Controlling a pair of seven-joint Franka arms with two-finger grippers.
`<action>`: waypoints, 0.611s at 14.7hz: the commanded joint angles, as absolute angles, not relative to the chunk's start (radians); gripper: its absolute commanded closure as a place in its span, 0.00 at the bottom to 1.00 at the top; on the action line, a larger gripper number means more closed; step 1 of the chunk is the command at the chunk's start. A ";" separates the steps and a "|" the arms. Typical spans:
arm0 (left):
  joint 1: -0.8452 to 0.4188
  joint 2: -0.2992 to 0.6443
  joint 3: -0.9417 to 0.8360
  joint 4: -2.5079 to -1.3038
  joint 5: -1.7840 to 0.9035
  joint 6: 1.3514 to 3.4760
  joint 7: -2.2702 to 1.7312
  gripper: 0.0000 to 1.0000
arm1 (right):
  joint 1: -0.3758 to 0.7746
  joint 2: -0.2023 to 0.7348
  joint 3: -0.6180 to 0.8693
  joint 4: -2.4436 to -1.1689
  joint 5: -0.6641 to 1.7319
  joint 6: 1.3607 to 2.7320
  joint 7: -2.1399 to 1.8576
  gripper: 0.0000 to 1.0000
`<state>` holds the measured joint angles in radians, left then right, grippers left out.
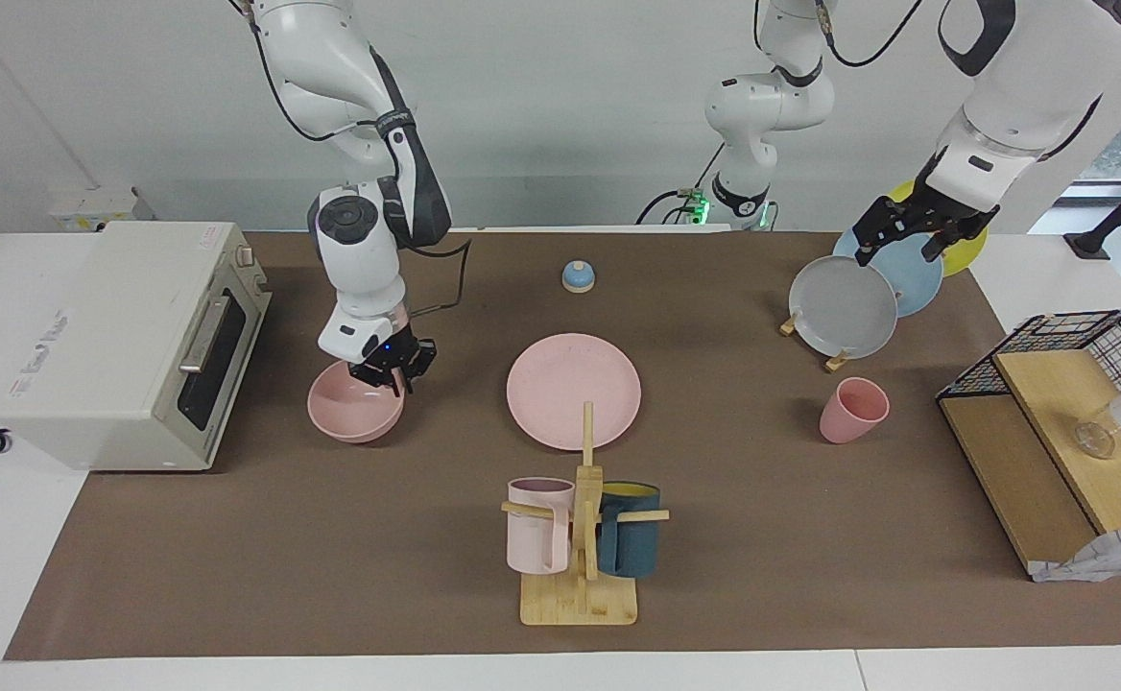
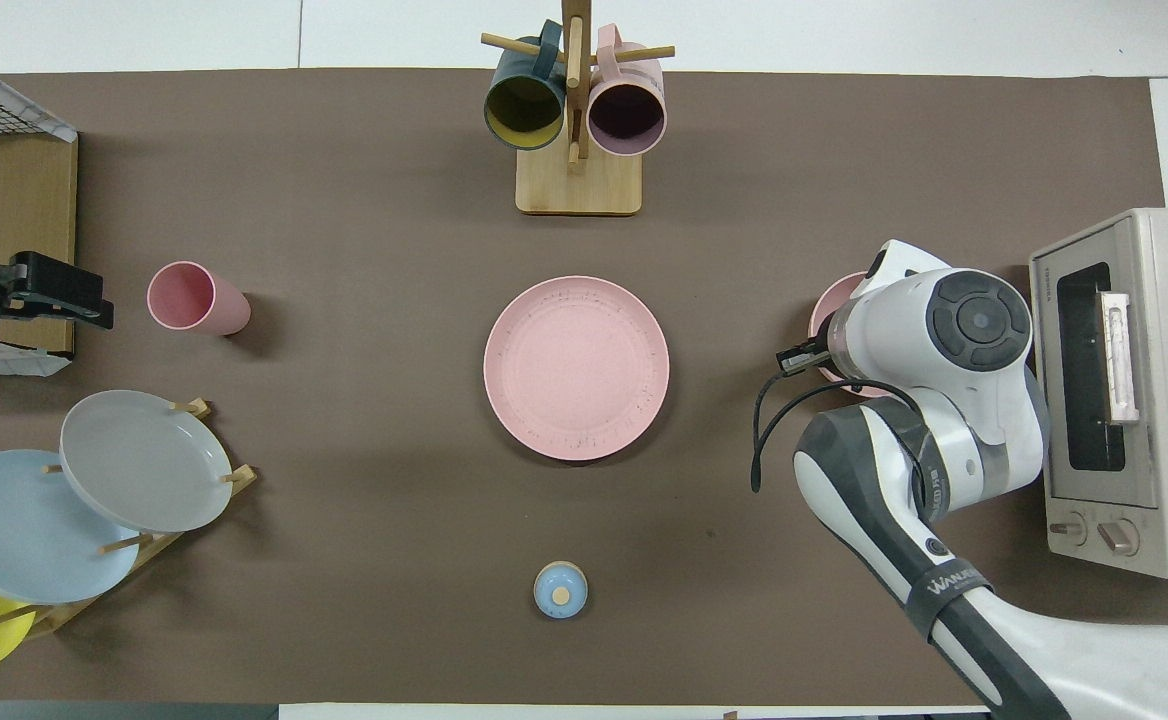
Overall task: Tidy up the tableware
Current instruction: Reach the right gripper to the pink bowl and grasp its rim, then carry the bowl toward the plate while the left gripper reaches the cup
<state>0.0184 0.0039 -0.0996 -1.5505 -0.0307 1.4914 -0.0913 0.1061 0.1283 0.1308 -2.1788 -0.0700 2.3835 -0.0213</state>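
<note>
Both jaws unreadable: right gripper at pink bowl, left gripper raised near pink cup.

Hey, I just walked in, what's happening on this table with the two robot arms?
The right arm's pincer is down at the rim of the pink bowl, which sits in front of the toaster oven; whether it has gripped the rim cannot be seen. The pink plate lies in the middle of the mat, and the pink cup stands toward the left arm's end. The left arm waits, its pincer raised near the pink cup.
</note>
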 commanded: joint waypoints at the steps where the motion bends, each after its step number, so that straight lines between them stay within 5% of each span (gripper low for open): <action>1: 0.026 -0.014 -0.106 -1.563 -0.012 1.494 -0.100 0.00 | 0.107 0.121 0.133 -2.188 -0.097 2.393 -0.014 1.00; 4: 0.026 -0.014 -0.106 -1.563 -0.012 1.502 -0.101 0.00 | 0.124 0.141 0.152 -2.078 -0.101 2.259 0.020 1.00; 7: 0.028 -0.014 -0.106 -1.577 -0.012 1.532 -0.100 0.00 | 0.172 0.214 0.215 -1.793 -0.103 1.970 0.191 1.00; 9: 0.032 0.001 -0.106 -1.603 -0.014 1.578 -0.100 0.00 | 0.251 0.250 0.216 -1.680 -0.104 1.907 0.328 1.00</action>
